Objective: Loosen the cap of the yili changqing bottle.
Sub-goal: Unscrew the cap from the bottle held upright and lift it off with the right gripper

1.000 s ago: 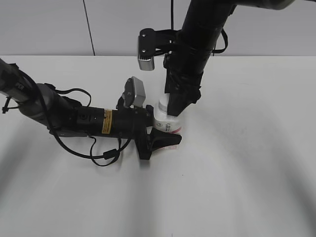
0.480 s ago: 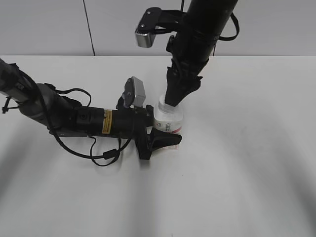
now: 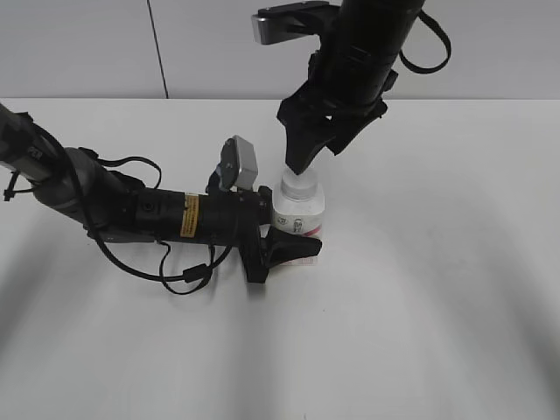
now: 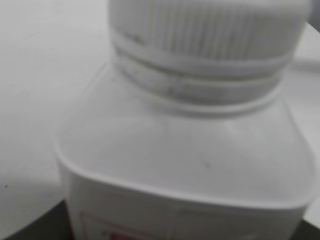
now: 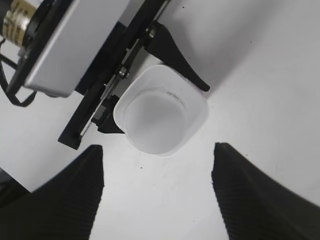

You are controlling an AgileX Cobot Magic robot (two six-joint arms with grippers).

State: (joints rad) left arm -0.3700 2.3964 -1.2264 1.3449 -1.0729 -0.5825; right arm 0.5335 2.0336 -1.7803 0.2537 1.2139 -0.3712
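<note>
Exterior view. The bottle [image 3: 299, 213] stands upright on the white table [image 3: 437, 289], near its middle, with the cap [image 3: 298, 186] on its neck. The left gripper [image 3: 284, 238] lies low along the table and clasps the bottle's body from the left, jaws part-open to the body's width; one dark finger shows in front of the label, the other is hidden behind the bottle. The right gripper [image 3: 306, 159] hangs just above the cap, jaws spread wide and holding nothing.

Left wrist view. The bottle's shoulder and ribbed cap [image 4: 210, 30] fill the frame at close range and out of focus. The fingers show only as dark parts in the two bottom corners; the top of the cap is cut off, as is most of the label.

Right wrist view. Seen from above, the cap [image 5: 156, 117] sits in the squarish outline of the bottle [image 5: 197, 112], between and beyond the two ribbed fingertips [image 5: 65, 195], which are well apart from it on either side.

Risks. Whether the cap is already loose cannot be judged from any view. If the right jaws close off-centre, they may slip on the ribs. If the left grip is slack, the bottle may turn with the cap or tip.
</note>
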